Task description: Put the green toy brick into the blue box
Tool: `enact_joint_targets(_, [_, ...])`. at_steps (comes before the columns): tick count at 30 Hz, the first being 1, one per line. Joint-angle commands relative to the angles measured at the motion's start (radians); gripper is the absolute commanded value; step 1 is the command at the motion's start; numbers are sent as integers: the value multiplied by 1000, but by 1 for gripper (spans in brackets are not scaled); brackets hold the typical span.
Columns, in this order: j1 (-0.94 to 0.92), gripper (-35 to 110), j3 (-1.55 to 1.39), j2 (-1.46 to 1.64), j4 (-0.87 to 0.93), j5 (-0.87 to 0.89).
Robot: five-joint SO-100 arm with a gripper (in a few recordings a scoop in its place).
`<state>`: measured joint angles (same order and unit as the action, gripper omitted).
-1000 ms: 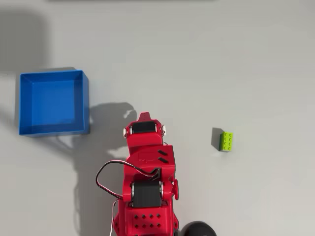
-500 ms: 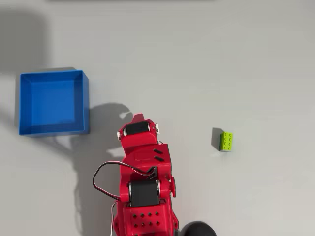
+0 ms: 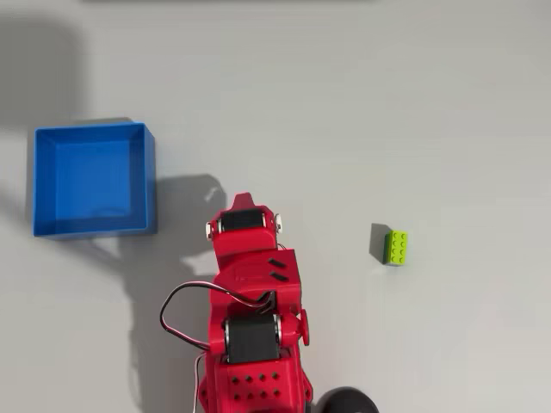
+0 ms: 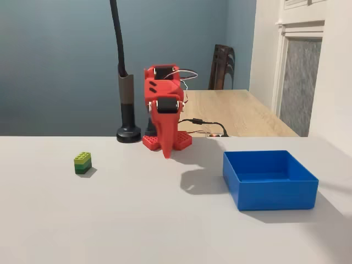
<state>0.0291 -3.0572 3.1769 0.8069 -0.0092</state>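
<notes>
Blue box (image 3: 93, 179) sits open-topped at the left of the overhead view, on the grey table (image 3: 387, 103); my red arm (image 3: 250, 310) rises from the bottom edge, folded over itself, between box and brick; my gripper (image 4: 167, 147) points down at the table in the fixed view, its fingers pressed together into one closed tip holding nothing; the green toy brick (image 3: 397, 247) lies well apart to the right, studs up.

A bright red robot arm (image 3: 250, 292)

It has black motor blocks, a looping black and red cable (image 3: 185, 301), small holes in its base, and a pointed red gripper (image 4: 166, 148).
</notes>
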Motion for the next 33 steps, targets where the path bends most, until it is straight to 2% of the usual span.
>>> enact_joint_targets(1, [11,0,87,14,-21,-11])
enact_joint_targets(7, [6,8,140,-15,-20,14])
enact_joint_targets(14, [-51,11,255,-256,-21,87])
enact_joint_targets(33, [-408,28,545,-730,-20,290])
